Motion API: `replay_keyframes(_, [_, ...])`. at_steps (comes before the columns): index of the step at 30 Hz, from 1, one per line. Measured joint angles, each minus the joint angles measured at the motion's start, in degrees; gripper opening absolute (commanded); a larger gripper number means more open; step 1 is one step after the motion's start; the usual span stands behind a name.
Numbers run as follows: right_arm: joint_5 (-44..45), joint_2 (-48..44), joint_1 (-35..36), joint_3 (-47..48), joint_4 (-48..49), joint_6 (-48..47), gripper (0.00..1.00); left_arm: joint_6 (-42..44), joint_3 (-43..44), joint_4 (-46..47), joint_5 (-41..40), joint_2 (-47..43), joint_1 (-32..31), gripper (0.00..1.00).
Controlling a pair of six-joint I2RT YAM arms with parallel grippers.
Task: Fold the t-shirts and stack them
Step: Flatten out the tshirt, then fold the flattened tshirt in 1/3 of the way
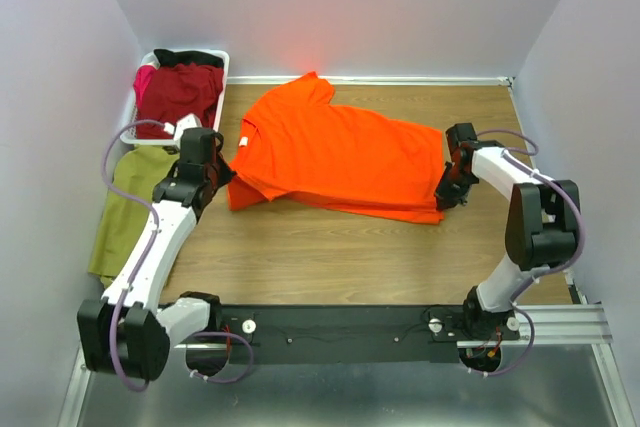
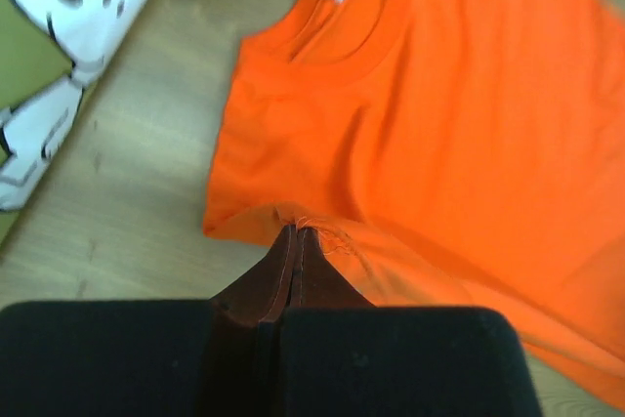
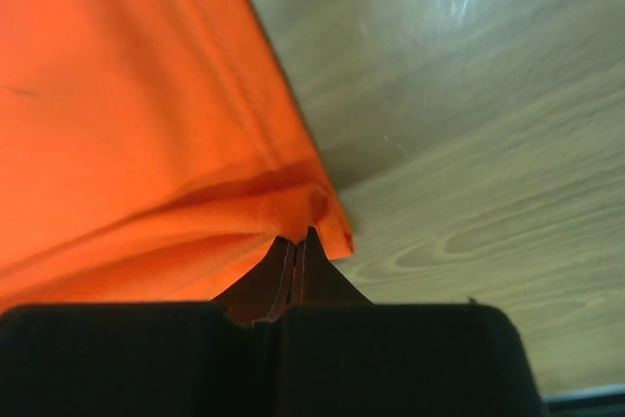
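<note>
A bright orange t-shirt [image 1: 340,152] lies spread across the wooden table, collar to the left. My left gripper [image 1: 226,179] is shut on its near-left edge below the collar, where the cloth bunches at the jaw tips [image 2: 296,231]. At the shirt's near-right hem corner, my right gripper [image 1: 444,197] is shut on the cloth [image 3: 303,238]. An olive green t-shirt [image 1: 135,197] lies flat at the left edge; its cartoon-dog print [image 2: 59,36] shows in the left wrist view. A dark red t-shirt [image 1: 180,92] sits in the basket.
A white slatted basket [image 1: 226,67] stands in the far left corner. Pale walls close in the table on the left, far side and right. The black rail [image 1: 340,332] with both arm bases runs along the near edge.
</note>
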Motion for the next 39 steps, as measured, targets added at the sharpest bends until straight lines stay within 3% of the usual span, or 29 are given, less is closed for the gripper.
replay_keyframes(5, [-1.8,4.2,0.0,0.0,-4.6,-0.3,0.01,-0.9,-4.2,-3.2,0.2,5.4,0.0,0.0])
replay_keyframes(15, [-3.2,5.2,0.0,0.4,-8.1,-0.7,0.01,-4.2,-4.8,-8.5,-0.8,5.4,-0.4,0.0])
replay_keyframes(39, [0.8,-0.1,0.0,1.6,-8.4,0.5,0.01,-3.8,-1.3,-6.2,-5.5,6.1,-1.1,0.0])
